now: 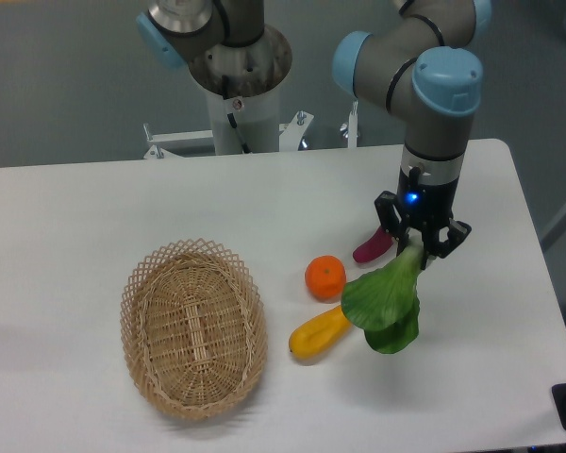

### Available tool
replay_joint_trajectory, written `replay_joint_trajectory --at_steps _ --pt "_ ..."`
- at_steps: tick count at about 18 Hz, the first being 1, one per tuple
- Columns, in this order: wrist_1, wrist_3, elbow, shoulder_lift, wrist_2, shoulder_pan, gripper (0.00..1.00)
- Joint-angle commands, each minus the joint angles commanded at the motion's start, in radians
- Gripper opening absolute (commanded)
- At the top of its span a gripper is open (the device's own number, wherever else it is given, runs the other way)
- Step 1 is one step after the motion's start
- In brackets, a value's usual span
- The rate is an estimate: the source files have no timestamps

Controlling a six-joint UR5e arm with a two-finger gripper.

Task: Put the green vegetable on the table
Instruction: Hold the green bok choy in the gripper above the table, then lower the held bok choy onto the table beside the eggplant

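Observation:
The green vegetable (385, 304) hangs from my gripper (415, 249) by its pale stalk, broad dark leaves pointing down and left. The gripper is shut on the stalk, right of centre above the white table (75, 208). The leaves hang close over the table surface beside the yellow vegetable; I cannot tell whether they touch it.
An orange (325, 277) and a yellow pepper-like vegetable (320, 331) lie just left of the hanging leaves. A small purple eggplant piece (372, 245) lies just left of the gripper. An oval wicker basket (194, 326) stands empty at the front left. The arm's base stands behind the table.

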Motion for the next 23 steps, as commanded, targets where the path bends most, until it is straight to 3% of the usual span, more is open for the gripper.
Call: replay_joint_trajectory --at_steps 6,11,15,23 --pt "0.006 0.083 0.002 -0.026 0.002 0.037 0.44" --pt "0.073 0.187 -0.023 -0.100 0.005 0.072 0.43" --pt "0.185 0.210 -0.064 -0.150 0.025 0.086 0.43" --pt "0.216 0.207 -0.071 -0.190 0.025 0.087 0.43"
